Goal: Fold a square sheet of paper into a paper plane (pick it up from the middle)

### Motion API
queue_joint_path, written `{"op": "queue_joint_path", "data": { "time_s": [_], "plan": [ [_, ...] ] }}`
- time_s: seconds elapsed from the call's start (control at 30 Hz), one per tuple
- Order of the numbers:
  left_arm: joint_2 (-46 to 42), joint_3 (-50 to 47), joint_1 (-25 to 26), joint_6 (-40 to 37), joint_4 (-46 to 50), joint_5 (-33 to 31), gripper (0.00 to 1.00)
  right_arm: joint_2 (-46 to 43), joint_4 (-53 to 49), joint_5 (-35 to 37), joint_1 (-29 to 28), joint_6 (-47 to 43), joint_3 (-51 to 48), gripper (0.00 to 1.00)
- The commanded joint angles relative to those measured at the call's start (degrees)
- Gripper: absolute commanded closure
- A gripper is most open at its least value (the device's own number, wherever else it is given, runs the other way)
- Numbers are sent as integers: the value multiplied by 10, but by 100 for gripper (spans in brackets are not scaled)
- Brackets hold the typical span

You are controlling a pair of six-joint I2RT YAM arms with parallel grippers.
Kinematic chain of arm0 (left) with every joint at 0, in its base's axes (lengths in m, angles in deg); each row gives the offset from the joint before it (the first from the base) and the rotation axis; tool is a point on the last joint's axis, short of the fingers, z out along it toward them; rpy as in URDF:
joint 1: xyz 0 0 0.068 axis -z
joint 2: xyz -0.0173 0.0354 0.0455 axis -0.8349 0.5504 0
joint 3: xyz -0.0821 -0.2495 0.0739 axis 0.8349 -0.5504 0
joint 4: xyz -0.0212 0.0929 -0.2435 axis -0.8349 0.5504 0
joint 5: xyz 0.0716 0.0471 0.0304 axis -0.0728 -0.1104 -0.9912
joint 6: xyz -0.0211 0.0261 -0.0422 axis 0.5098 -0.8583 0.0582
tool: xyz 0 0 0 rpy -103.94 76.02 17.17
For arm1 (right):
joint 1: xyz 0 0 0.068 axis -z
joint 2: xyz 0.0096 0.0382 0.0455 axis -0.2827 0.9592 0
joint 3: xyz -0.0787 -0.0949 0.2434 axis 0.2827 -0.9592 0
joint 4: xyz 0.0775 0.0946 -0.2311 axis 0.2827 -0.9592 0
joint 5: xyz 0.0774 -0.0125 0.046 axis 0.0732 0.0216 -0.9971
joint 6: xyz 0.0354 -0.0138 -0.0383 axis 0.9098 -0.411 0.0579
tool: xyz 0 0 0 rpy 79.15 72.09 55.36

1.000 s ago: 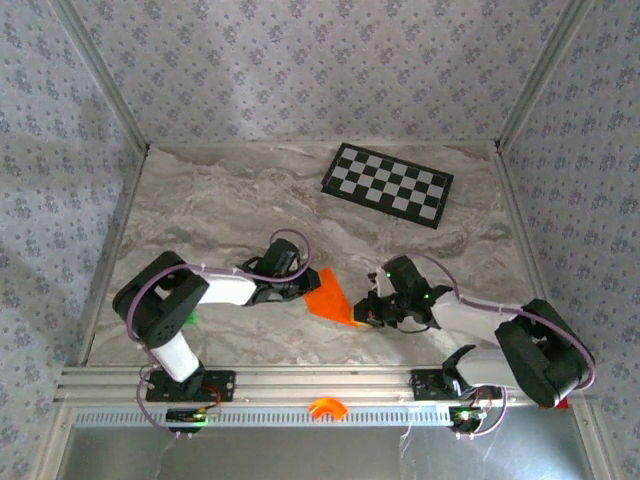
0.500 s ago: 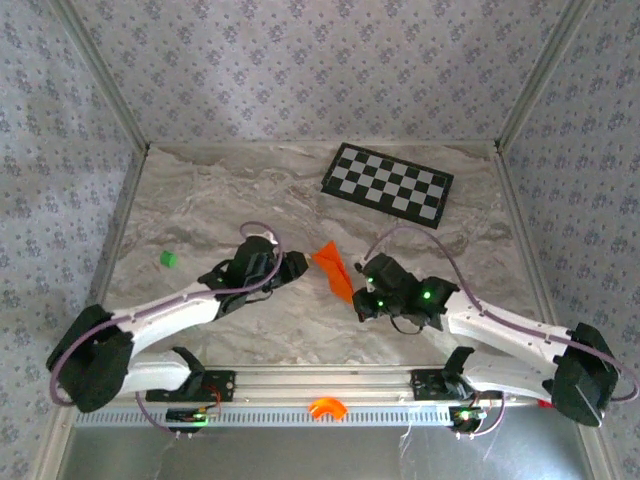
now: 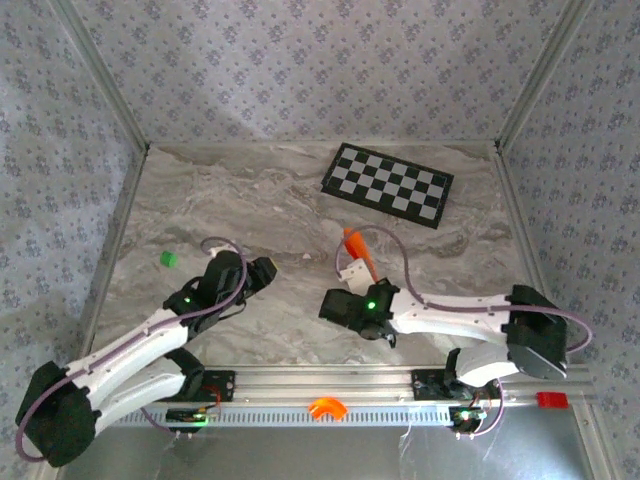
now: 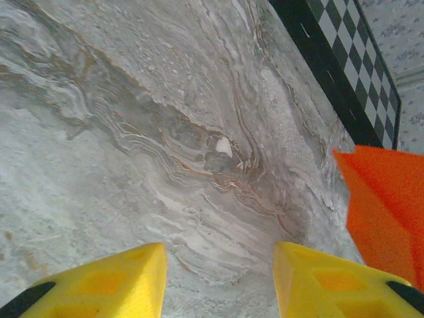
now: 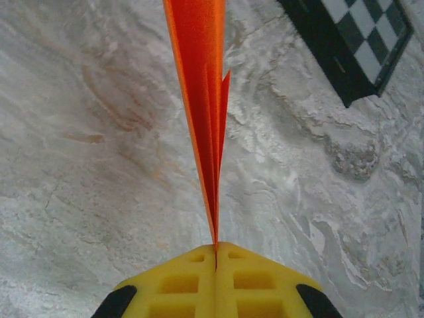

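**A:** Where's your right gripper [image 3: 352, 268] at this instant?

**B:** Mid-desk, and your jaws there are pressed flat together on the paper plane [image 3: 357, 248]. From the right wrist you see it edge-on: the right gripper [image 5: 216, 255] pinches the narrow end, and the paper plane [image 5: 199, 99] runs straight out from the yellow pads as a thin orange blade with its layers fanning slightly.

**A:** Which way does it point?

**B:** Away from your arm bases, toward the checkerboard [image 3: 387, 184], with a clear gap of marbled desk [image 3: 250, 200] between them. (Whether the far tip touches the desk, I cannot tell.)

**A:** And your left side?

**B:** The left gripper [image 3: 262, 270] sits well to the left of the plane. Its jaws stand partly apart with nothing between them: in the left wrist view the left gripper [image 4: 218, 271] frames only bare desk, and the paper plane [image 4: 387, 205] shows as an orange wedge off to the right, beyond the right-hand pad.

**A:** Anything else?

**B:** A small green piece [image 3: 168, 259] lies near the desk's left edge, and an orange arch-shaped part [image 3: 325, 407] rests on the front rail [image 3: 300, 380].
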Motion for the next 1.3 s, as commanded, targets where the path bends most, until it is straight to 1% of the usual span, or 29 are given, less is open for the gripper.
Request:
{"op": "queue_joint_path", "data": {
  "time_s": [0.0,0.07,0.17,0.2,0.23,0.27,0.3,0.33,0.37,0.47,0.53,0.6,0.67,0.73,0.8,0.83,0.9,1.0,1.13,1.2,1.27],
  "plan": [
    [-29,-11,-9,8,38,-17,53,45,27,-33,-9,-28,19,94],
    [-40,-11,-14,5,47,-12,52,68,60,-94,-14,-46,21,89],
    [-48,-11,-16,1,55,-7,52,87,123,-204,-17,-71,19,87],
    [-51,-11,-17,-1,57,-7,52,88,140,-240,-15,-76,19,84],
    [-52,-10,-17,-2,61,-7,52,84,157,-280,-11,-83,19,82],
    [-54,-10,-18,-3,64,-7,52,75,168,-308,-4,-79,19,76],
    [-55,-10,-18,-3,66,-7,52,60,181,-338,11,-72,13,67],
    [-56,-11,-18,-3,66,-7,51,40,203,-382,33,-66,-1,64],
    [-56,-12,-19,-3,65,-6,51,20,225,-426,55,-59,-16,62],
    [-50,-13,-20,-5,58,2,50,-48,314,-567,144,-39,-84,55],
    [-41,-12,-21,-9,47,14,51,-81,382,-647,207,-9,-133,54],
    [-26,-10,-22,-13,33,28,52,-90,425,-704,266,19,-164,59],
    [-6,-7,-22,-17,14,46,56,-81,456,-746,301,33,-178,68],
    [22,0,-21,-19,-2,65,60,-53,483,-791,328,37,-179,80],
    [50,9,-21,-20,-12,80,62,-20,502,-816,339,43,-174,89],
    [64,15,-21,-21,-15,87,64,-4,513,-823,339,46,-170,91],
    [84,24,-18,-23,-23,101,66,23,528,-822,335,54,-167,92],
    [103,32,-15,-25,-27,108,67,60,546,-818,330,66,-166,92],
    [112,30,-15,-25,-33,111,67,94,548,-775,317,102,-166,93],
    [115,29,-14,-24,-36,114,67,104,560,-747,309,139,-175,93],
    [121,29,-14,-24,-41,118,67,112,595,-720,300,189,-191,93]
  ]
}}
